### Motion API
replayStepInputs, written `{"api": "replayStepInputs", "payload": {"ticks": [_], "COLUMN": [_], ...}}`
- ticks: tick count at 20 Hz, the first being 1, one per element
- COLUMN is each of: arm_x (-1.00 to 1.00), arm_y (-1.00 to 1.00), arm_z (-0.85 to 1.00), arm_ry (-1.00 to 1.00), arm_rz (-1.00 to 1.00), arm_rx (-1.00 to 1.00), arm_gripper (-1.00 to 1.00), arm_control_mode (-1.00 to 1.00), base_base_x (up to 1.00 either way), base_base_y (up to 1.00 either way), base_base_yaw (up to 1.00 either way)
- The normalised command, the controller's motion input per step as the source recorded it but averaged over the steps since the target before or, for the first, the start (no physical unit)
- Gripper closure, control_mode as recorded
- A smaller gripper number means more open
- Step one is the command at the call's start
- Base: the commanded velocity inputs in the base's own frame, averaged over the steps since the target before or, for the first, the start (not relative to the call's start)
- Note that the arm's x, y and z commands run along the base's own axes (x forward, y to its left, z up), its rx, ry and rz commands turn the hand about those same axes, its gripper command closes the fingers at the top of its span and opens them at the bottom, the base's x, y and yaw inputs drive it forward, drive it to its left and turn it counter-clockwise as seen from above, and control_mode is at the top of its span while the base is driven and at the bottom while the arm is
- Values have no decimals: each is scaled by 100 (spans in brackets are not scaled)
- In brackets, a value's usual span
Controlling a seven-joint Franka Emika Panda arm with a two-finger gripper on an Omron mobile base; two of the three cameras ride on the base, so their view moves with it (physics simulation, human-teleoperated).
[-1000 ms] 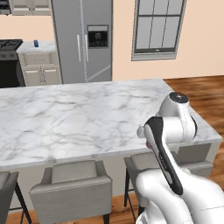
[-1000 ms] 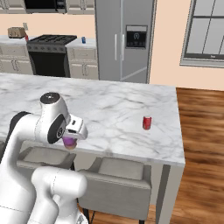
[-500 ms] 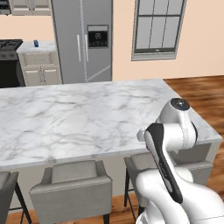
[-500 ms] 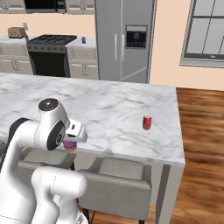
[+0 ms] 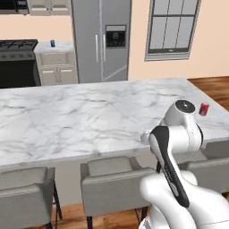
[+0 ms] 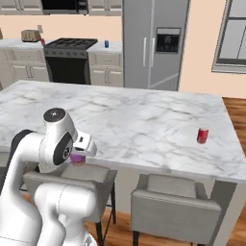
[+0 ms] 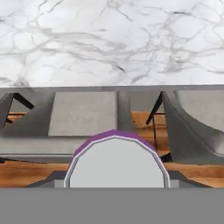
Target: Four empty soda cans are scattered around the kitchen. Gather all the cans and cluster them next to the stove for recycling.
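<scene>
Left base view: red can on island at 3 o'clock; blue can by stove at 10

Right base view: gripper pinching purple can off island's near edge

Hand view: purple can's silver top at 6; carry step, next drive to stove and set can beside blue one

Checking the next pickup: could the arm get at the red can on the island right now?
Probably not yet: the gripper is shut on the purple can, at the island's near edge. The red can stands unobstructed on the far end.
</scene>
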Motion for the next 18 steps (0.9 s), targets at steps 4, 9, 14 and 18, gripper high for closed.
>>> {"api": "replayStepInputs", "payload": {"ticks": [4,9,14,18], "arm_x": [0,0,0,0], "arm_y": [0,0,0,0], "arm_z": [0,0,0,0], "arm_ry": [0,0,0,0], "arm_rz": [0,0,0,0], "arm_rx": [0,0,0,0], "arm_gripper": [100,100,100,100], "arm_control_mode": [100,100,100,100], "base_base_x": [-28,-30,-26,-11], "base_base_y": [100,100,100,100], "base_base_yaw": [-2,-2,0,-1]}}
